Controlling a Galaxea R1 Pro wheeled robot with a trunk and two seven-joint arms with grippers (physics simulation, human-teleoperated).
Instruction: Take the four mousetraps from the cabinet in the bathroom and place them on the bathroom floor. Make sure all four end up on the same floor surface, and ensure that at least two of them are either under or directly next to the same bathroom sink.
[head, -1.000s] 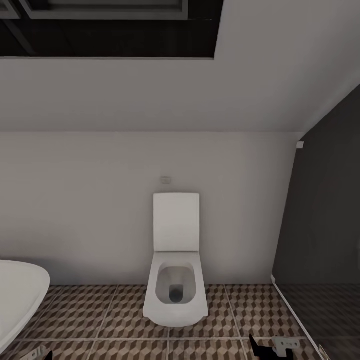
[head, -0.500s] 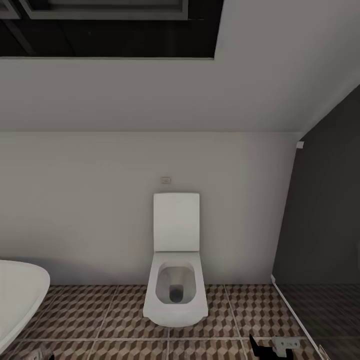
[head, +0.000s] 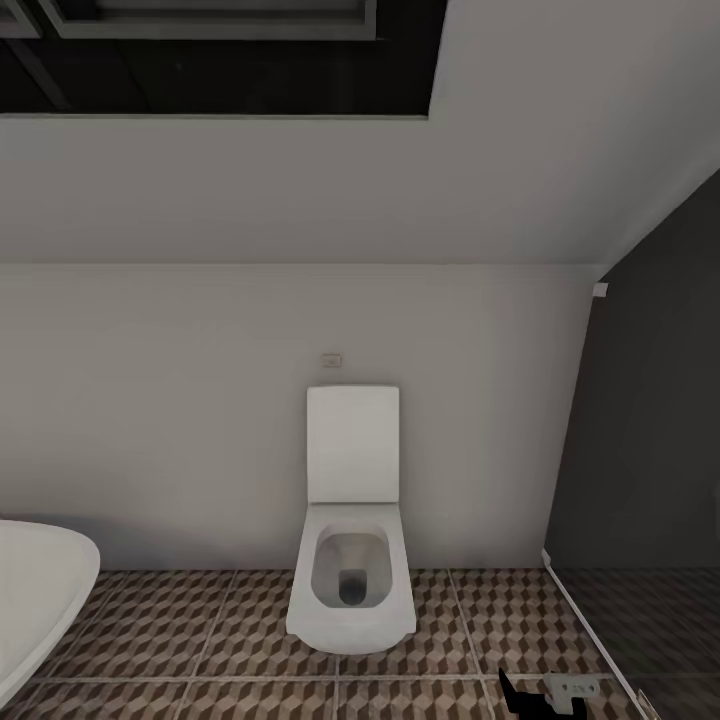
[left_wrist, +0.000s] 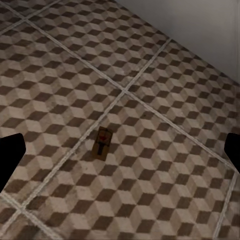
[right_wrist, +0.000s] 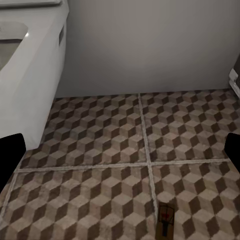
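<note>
Lying flat on the bathroom floor (left_wrist: 165, 65), one mousetrap (left_wrist: 103, 142) is sitting at the centre of the left wrist frame beside a grout line. Another mousetrap (right_wrist: 164, 220) is being cut off by the lower edge of the right wrist frame, near the toilet (right_wrist: 30, 70). Both tools' fingers are showing wide apart, holding nothing. The right tool (head: 545, 692) is peeking in, blurred, at the head frame's bottom right.

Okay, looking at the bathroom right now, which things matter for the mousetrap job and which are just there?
Job:
- mousetrap lying on the bathroom floor
- mousetrap on the tiles beside a grout line

Just there:
- toilet
- white basin
- wall
</note>
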